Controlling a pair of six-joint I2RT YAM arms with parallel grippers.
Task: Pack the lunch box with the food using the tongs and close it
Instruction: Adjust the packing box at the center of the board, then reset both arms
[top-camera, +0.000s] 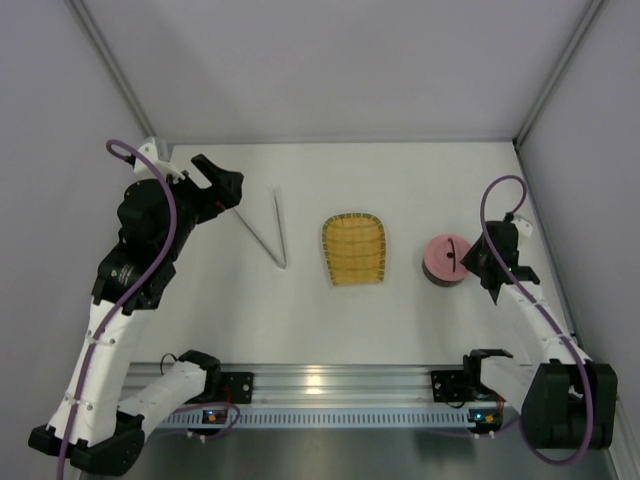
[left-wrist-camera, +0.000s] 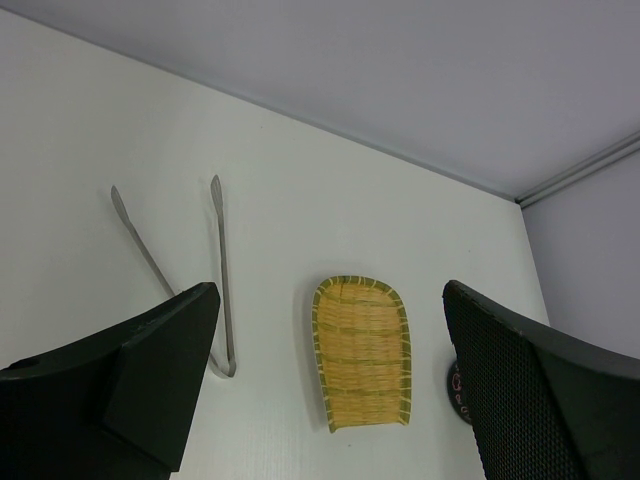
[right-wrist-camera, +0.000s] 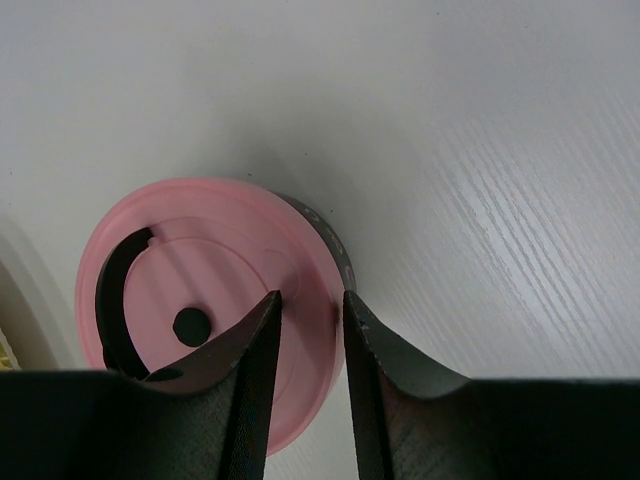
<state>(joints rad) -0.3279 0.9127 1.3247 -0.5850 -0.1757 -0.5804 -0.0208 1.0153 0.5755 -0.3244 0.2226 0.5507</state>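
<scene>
near edge: both arm bases are sitting on the aluminium rail (top-camera: 330, 380) at 6 o'clock. a bare band of table (top-camera: 400, 190) is running between the rail and the objects.

mid table, 3 o'clock side: the lunch box (top-camera: 445, 262) is standing upright with its pink lid (right-wrist-camera: 200, 270) on. the black handle (right-wrist-camera: 110, 290) is curving over the lid, and a sliver of steel wall (right-wrist-camera: 335, 245) is showing under the lid's edge. the right gripper (right-wrist-camera: 310, 300) is hanging at the lid's 3 o'clock rim, jaws leaving only a narrow gap with pink showing through it. cannot tell whether the pads are touching or pinching anything. the right arm is taking up most of the room between the box and the side wall.

centre: the yellow woven tray (top-camera: 354, 249) is lying flat at 9 o'clock of the box, a slim strip of table separating them.

9 o'clock of the tray, apart from it: the tongs (left-wrist-camera: 223, 280) are lying flat, joint pointing to 6 o'clock, tips spreading toward 12.

the left gripper (top-camera: 220, 178) is hovering at 10 o'clock of the tongs, jaws spread wide, gripping nothing.

far: open table is stretching toward 12 o'clock up to the back wall (top-camera: 330, 70).
</scene>
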